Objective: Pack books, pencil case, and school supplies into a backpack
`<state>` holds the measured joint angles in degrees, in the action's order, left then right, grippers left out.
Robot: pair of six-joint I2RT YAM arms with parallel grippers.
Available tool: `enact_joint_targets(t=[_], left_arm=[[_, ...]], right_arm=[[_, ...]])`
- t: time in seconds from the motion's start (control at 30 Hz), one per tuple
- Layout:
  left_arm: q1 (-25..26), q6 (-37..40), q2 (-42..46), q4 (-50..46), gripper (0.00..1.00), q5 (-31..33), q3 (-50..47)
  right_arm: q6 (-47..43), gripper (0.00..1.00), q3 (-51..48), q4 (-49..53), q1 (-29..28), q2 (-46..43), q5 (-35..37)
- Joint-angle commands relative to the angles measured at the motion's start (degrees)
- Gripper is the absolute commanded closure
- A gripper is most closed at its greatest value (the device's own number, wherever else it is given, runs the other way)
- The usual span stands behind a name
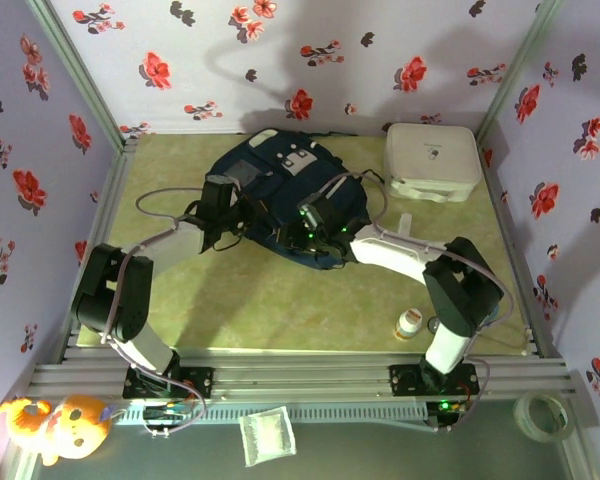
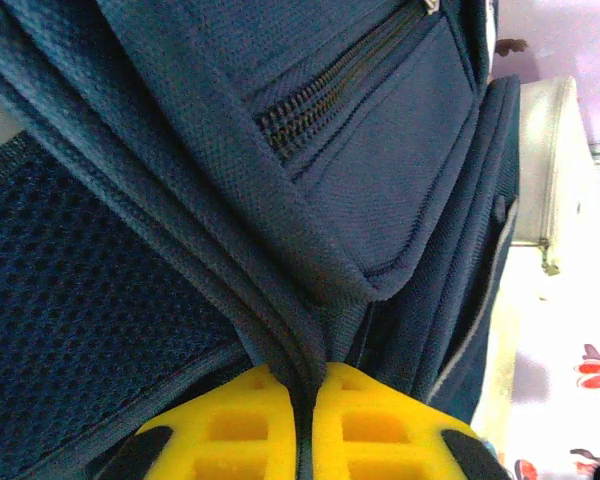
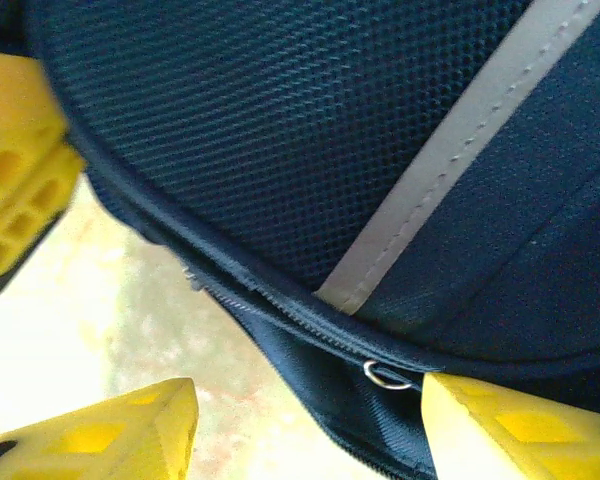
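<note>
The backpack [image 1: 280, 190] lies flat on the worktop [image 1: 280, 310], in the middle and nearer the back edge than the front. I can't see inside it. The pocket zip [image 2: 325, 95] in the left wrist view is closed. A white box [image 1: 432, 160] with its lid down sits in the back right corner, close beside the backpack but apart from it. A small bottle [image 1: 409, 323] stands near the front edge, towards the right corner, well away from both.

The left gripper [image 1: 225, 205] is at the backpack's left side. Close up, its yellow fingers [image 2: 380, 440] are pressed together, pinching a fold of the navy fabric [image 2: 380, 180] that rises out from between them.

The right gripper [image 1: 316, 226] is at the front right of the backpack. Its fingers [image 3: 110, 435] stand well apart and hold nothing. The backpack's zipped edge [image 3: 280, 310] runs across the gap, with bare worktop [image 3: 130, 330] below it. A small metal ring [image 3: 385, 375] on that edge sits just beside the right-hand finger. A pale grey stripe [image 3: 460, 140] crosses the mesh above.
</note>
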<state>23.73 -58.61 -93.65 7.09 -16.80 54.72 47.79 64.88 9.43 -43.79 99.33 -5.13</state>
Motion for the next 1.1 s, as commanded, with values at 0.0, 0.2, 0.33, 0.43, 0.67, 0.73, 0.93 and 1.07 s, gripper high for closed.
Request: enact_joint_targets(t=[0.0, 0.2, 0.33, 0.43, 0.67, 0.73, 0.93, 1.07], left_arm=[[0.2, -1.6, -0.1, 7.8, 1.00, -2.1, 1.2], [0.2, -3.4, -1.5, 9.2, 1.00, -2.1, 1.4], [0.4, -5.4, -1.8, 10.4, 1.00, -2.1, 1.4], [0.6, -6.6, -1.7, 11.0, 1.00, -2.2, 1.4], [1.0, -7.3, -1.0, 9.8, 1.00, -2.4, 2.0], [1.1, -7.4, -0.8, 9.5, 1.00, -2.4, 2.0], [1.3, -7.7, -0.6, 9.3, 1.00, -2.5, 1.9], [1.4, -7.6, -0.5, 9.6, 1.00, -3.0, 2.0]], right_arm=[[-3.2, 0.39, 2.3, -0.4, 3.6, 2.1, 2.7], [-6.2, 0.40, 5.3, 2.5, 5.0, 0.7, 3.7], [-4.4, 0.41, 2.8, 2.2, 3.1, -3.8, 4.1], [-3.1, 0.45, 1.3, 1.7, 0.8, -5.2, 5.0], [-1.4, 0.62, 4.5, -0.6, -2.5, 0.0, 5.4], [-0.7, 0.66, 5.5, -1.4, -3.0, 1.8, 6.1], [-0.6, 0.68, 9.2, -3.5, -3.4, 6.4, 6.2], [-0.5, 0.69, 10.7, -3.1, -4.0, 8.5, 7.8]])
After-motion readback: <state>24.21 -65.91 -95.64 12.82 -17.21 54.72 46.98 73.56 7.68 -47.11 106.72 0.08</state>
